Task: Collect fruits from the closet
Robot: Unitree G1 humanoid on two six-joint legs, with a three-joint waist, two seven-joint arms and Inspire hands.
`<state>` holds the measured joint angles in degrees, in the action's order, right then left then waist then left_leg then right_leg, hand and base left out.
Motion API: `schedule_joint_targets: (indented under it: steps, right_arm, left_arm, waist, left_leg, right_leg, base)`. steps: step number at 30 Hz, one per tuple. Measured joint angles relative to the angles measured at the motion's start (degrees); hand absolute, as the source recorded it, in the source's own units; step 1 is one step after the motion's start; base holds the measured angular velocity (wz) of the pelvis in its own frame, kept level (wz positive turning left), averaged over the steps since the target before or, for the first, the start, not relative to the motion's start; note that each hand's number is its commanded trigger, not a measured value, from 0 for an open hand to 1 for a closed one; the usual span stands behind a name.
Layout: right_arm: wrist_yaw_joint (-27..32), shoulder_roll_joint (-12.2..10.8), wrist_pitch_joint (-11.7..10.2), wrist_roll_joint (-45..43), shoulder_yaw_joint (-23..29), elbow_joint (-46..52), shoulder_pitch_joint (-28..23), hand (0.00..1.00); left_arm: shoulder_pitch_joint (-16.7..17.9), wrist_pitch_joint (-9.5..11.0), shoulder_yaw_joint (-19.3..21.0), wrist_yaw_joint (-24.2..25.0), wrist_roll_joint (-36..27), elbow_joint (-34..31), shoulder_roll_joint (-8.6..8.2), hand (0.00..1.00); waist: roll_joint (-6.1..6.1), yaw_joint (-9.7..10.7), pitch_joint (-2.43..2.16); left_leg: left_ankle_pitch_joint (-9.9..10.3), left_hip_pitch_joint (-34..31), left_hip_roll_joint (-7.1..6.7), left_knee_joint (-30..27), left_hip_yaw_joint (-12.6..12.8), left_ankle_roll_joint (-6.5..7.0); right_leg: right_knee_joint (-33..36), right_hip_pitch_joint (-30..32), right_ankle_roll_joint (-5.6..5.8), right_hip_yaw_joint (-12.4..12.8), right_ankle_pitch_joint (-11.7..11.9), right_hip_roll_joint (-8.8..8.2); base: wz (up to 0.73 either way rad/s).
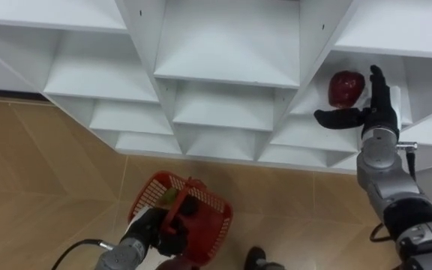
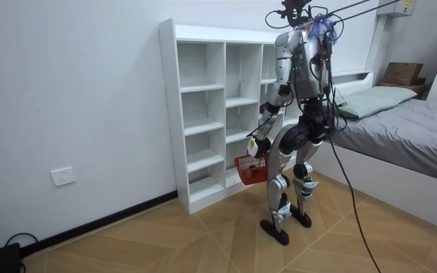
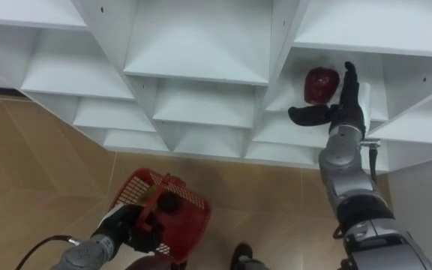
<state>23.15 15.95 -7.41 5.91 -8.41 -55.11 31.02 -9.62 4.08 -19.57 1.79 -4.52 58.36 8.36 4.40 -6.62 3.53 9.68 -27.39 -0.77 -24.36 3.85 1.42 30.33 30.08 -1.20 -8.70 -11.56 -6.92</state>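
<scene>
Red fruit (image 1: 346,88), right robot hand (image 1: 380,107) spread beside

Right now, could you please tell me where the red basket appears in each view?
Left eye view: red basket bottom centre, in the left hand.
Right eye view: red basket bottom, left of centre.
Room view: red basket centre, at thigh height.
Shared landmark: white shelf unit.

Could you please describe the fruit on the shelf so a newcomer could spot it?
Look at the white closet. In a compartment toward its right, beside the right hand, sits a dark red round fruit, the shelves' only item; the red basket hangs from the left hand.
</scene>
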Motion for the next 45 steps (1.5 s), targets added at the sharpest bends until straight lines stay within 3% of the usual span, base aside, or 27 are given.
schedule_joint_targets:
  steps: [21,29,45]
  right_arm:
    - [3.5,0.0,-0.2,-1.7,-1.7,0.1,1.9,0.00]
    - [4.9,0.0,-0.3,-4.1,-1.6,0.3,1.9,0.00]
    - [6.1,0.1,-0.2,-4.5,-1.6,-0.5,1.5,0.00]
  left_arm:
    - [0.7,0.0,-1.1,-0.1,-0.3,-1.5,-0.01,1.00]
    - [0.9,0.0,-1.0,0.0,-0.3,-1.5,-0.24,1.00]
    - [0.5,-1.2,-1.0,0.2,-0.3,-1.5,-1.62,1.00]
  waist:
    - [-0.57,-0.4,-0.33]
    - [-1.31,-0.6,-0.77]
    - [-1.98,-0.9,-0.55]
  left_leg:
    - [0.0,-0.2,0.03,-0.3,-0.2,0.00]
    - [0.0,-0.4,0.02,-0.2,-0.9,-0.01]
    - [0.0,-0.9,0.05,-0.3,-1.0,-0.01]
  right_leg:
    - [0.1,-0.1,-0.06,-0.6,0.0,-0.02]
    - [-0.6,-0.1,-0.07,-0.8,0.0,0.00]
    - [-0.5,0.2,-0.12,-1.0,0.1,-0.05]
  base:
    - [0.00]
    - [0.01]
    - [0.00]
